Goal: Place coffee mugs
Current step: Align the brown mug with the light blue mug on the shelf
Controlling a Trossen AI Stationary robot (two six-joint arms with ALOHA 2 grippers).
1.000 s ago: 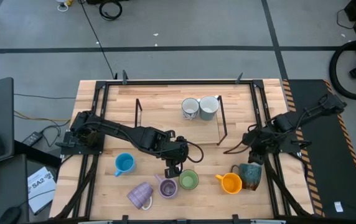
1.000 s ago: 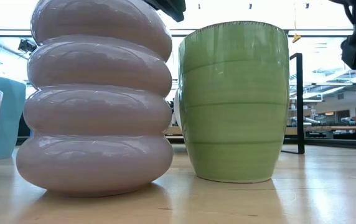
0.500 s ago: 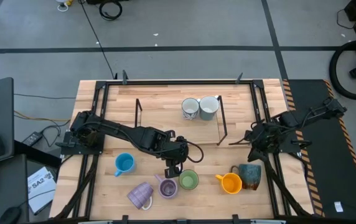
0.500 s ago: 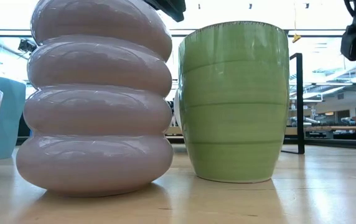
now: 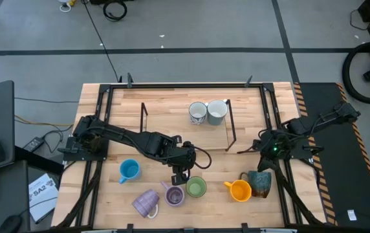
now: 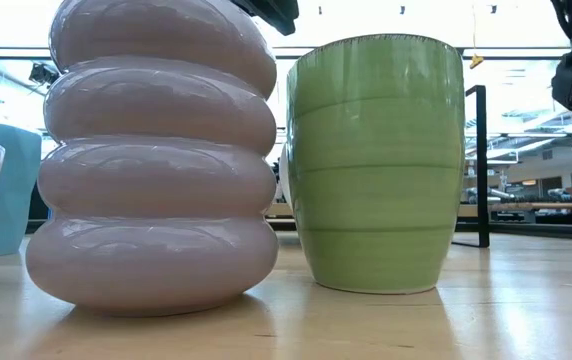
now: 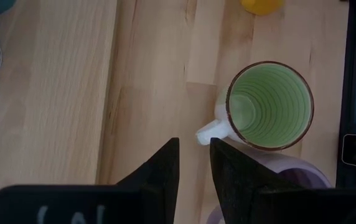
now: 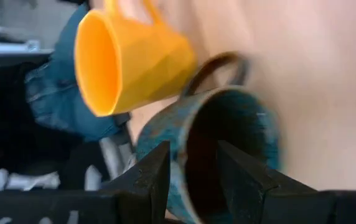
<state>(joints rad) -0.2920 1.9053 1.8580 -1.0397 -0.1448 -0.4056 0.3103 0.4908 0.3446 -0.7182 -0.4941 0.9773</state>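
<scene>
My left gripper (image 5: 180, 172) (image 7: 193, 146) hovers slightly open just above the green mug's (image 5: 196, 188) (image 7: 269, 104) white handle (image 7: 206, 132), with nothing between its fingers. A ribbed lilac mug (image 5: 174, 195) stands beside the green one. Another lilac mug (image 5: 146, 203) (image 6: 151, 150) and a blue mug (image 5: 129, 170) are nearby. My right gripper (image 5: 264, 159) (image 8: 193, 162) is open above the dark teal mug (image 5: 260, 182) (image 8: 221, 143), which touches the orange mug (image 5: 239, 190) (image 8: 128, 59). The white patterned mug (image 5: 198, 112) and the pale teal mug (image 5: 217, 111) stand at the far middle.
A black wire frame (image 5: 230, 126) surrounds the two far mugs. The low view is filled by the ribbed lilac mug and the green mug (image 6: 376, 160). Bare wood lies between the frame and the near row of mugs.
My right gripper has turned and tipped a little above the dark teal mug while staying in about the same place. The mugs stand as before.
</scene>
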